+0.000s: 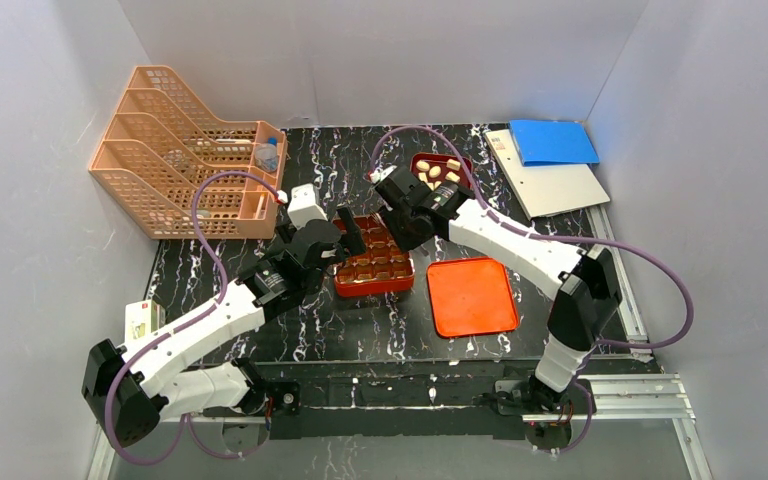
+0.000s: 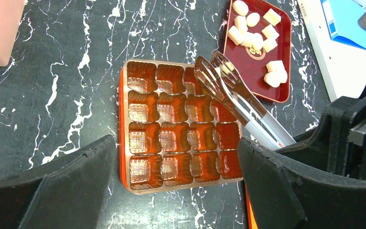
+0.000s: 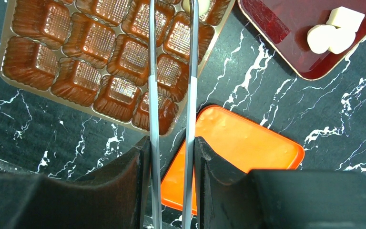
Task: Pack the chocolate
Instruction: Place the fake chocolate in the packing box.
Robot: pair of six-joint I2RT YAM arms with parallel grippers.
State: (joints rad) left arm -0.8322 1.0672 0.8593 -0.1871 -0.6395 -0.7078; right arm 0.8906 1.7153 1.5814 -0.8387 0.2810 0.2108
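Left wrist view is showing the right pincer (image 3: 171,143) clamping tongs (image 3: 191,95) over the orange box (image 3: 76,47), the left pincer (image 2: 176,143) hanging wide open, empty, above it.

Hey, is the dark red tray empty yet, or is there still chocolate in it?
Not empty. Several pale chocolate pieces lie in the tray, visible in the left wrist and top views.
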